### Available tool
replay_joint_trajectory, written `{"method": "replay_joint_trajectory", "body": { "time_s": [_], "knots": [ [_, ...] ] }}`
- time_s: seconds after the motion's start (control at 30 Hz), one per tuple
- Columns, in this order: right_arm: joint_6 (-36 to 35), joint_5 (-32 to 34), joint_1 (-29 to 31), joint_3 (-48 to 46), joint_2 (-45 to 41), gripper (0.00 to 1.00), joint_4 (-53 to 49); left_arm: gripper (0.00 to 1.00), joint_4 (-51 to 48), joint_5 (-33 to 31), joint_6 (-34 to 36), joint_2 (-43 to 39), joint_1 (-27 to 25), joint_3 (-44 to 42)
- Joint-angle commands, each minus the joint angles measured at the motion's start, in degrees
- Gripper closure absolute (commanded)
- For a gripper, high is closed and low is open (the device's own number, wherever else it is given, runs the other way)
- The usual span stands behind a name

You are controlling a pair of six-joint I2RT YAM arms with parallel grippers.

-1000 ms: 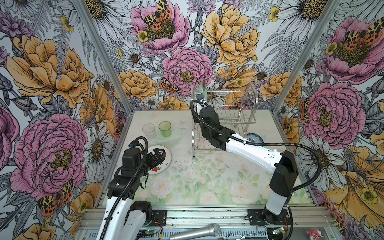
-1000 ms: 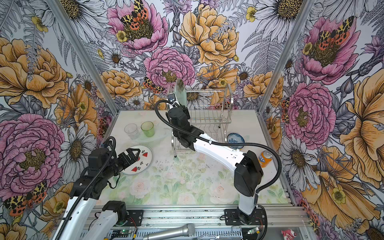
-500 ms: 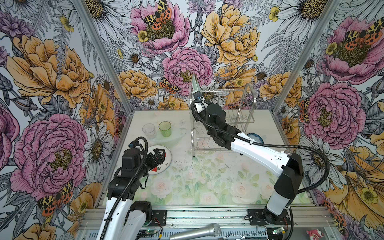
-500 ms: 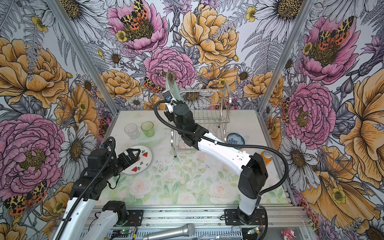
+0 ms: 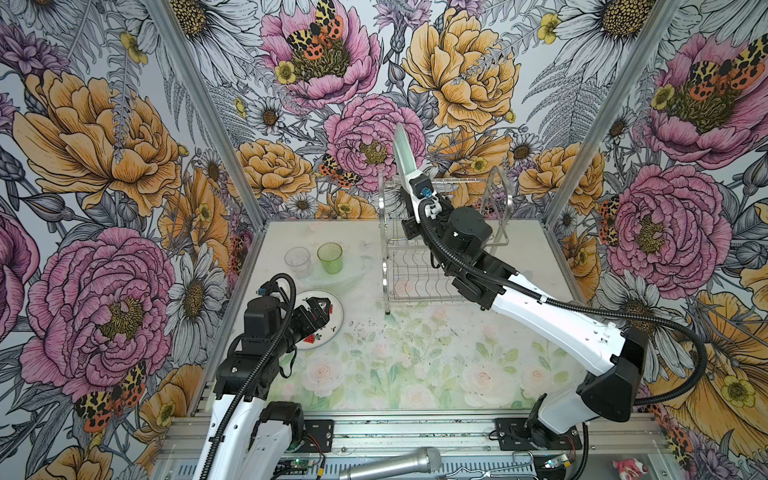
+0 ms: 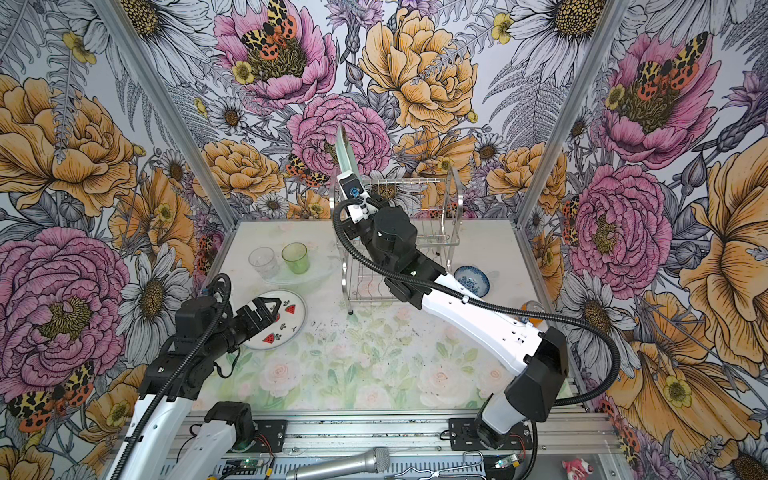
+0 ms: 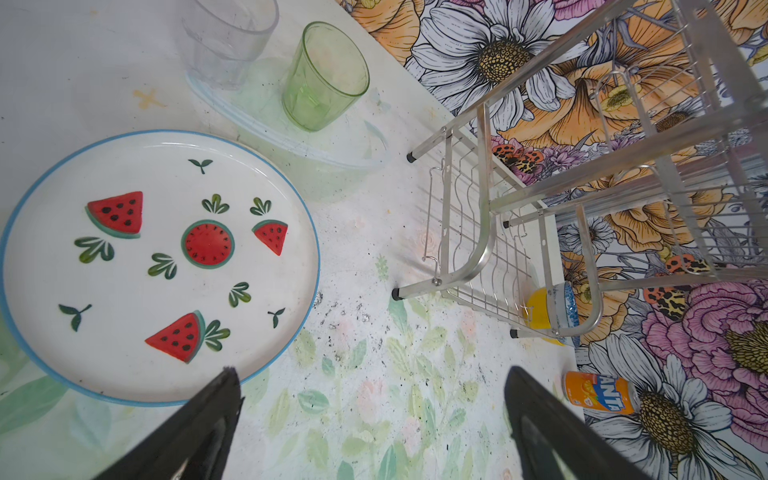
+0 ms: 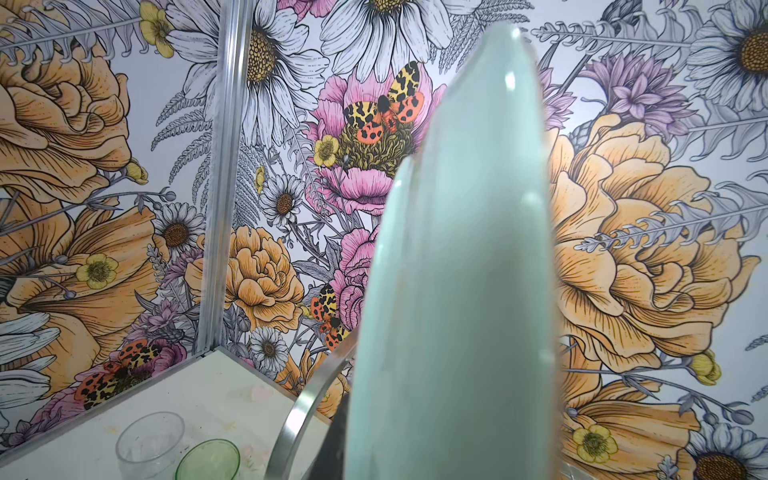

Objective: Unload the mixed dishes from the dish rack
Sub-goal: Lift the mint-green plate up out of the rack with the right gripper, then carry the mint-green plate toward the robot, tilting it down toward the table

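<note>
Right gripper (image 5: 409,179) clamped on pale green plate (image 5: 402,150), held on edge above dish rack (image 5: 419,272). Left gripper (image 7: 370,384) wide open, hovering at edge of watermelon plate (image 7: 124,270).

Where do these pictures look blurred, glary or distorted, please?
Right wrist view: the pale green plate, very close, is soft-focused with small glare spots; the wallpaper behind is sharp. Left wrist view: the wide lens stretches the dish rack toward the corner; the watermelon plate is crisp.

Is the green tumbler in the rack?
No, the green tumbler stands upright outside the rack, next to the clear glass.
</note>
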Motion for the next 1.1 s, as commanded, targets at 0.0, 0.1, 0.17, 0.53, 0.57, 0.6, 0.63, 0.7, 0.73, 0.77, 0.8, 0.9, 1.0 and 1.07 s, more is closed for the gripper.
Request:
{"method": "replay_joint_trajectory", "body": {
  "time_s": [0.0, 0.1, 0.17, 0.53, 0.57, 0.6, 0.63, 0.7, 0.73, 0.77, 0.8, 0.9, 1.0, 1.07],
  "knots": [
    [2.3, -3.9, 0.6, -1.3, -6.2, 1.00, 5.6, 0.01, 0.1, 1.7, -0.6, 0.0, 0.4, 1.5],
    [3.9, -5.9, 1.4, -4.4, -10.0, 1.00, 4.4, 0.01, 0.1, 2.5, -1.1, -0.3, 0.4, 1.0],
    [4.6, -8.0, 1.9, -6.6, -12.7, 1.00, 3.9, 0.01, 0.1, 3.1, -1.6, -0.6, 0.4, 0.7],
    [5.9, -12.5, 6.9, -13.8, -22.7, 1.00, -1.8, 0.01, 0.1, 3.7, -3.6, -1.4, 0.4, -0.2],
    [6.0, -12.6, 7.5, -14.4, -23.4, 1.00, -2.3, 0.01, 0.1, 3.7, -3.6, -1.3, 0.4, -0.1],
    [6.0, -12.6, 8.3, -15.0, -24.0, 1.00, -2.8, 0.01, 0.2, 3.7, -3.6, -1.2, 0.5, 0.0],
    [6.1, -12.8, 8.9, -15.3, -24.5, 1.00, -3.4, 0.01, 0.2, 3.5, -3.6, -1.2, 0.4, 0.1],
    [6.0, -12.9, 10.4, -15.8, -25.5, 1.00, -5.0, 0.01, 0.1, 3.1, -3.5, -1.1, 0.5, 0.3],
    [6.0, -13.0, 10.9, -15.9, -25.9, 1.00, -5.7, 0.01, 0.1, 3.0, -3.5, -1.1, 0.5, 0.4],
    [5.8, -13.2, 11.6, -16.0, -26.3, 1.00, -6.4, 0.01, 0.1, 3.2, -3.6, -1.0, 0.5, 0.6],
    [6.0, -13.4, 12.2, -16.3, -26.8, 1.00, -6.8, 0.01, 0.2, 3.3, -3.8, -1.0, 0.5, 0.6],
    [6.2, -14.2, 13.9, -17.7, -28.0, 1.00, -7.1, 0.01, 0.1, 3.5, -4.5, -1.0, 0.6, 0.7],
    [6.4, -14.7, 15.4, -18.8, -28.8, 1.00, -7.3, 0.01, 0.2, 4.2, -5.2, -1.1, 0.6, 0.9],
    [6.8, -15.2, 16.2, -19.3, -28.9, 1.00, -7.1, 0.01, 0.1, 4.5, -5.4, -1.3, 0.6, 1.1]
  ]
}}
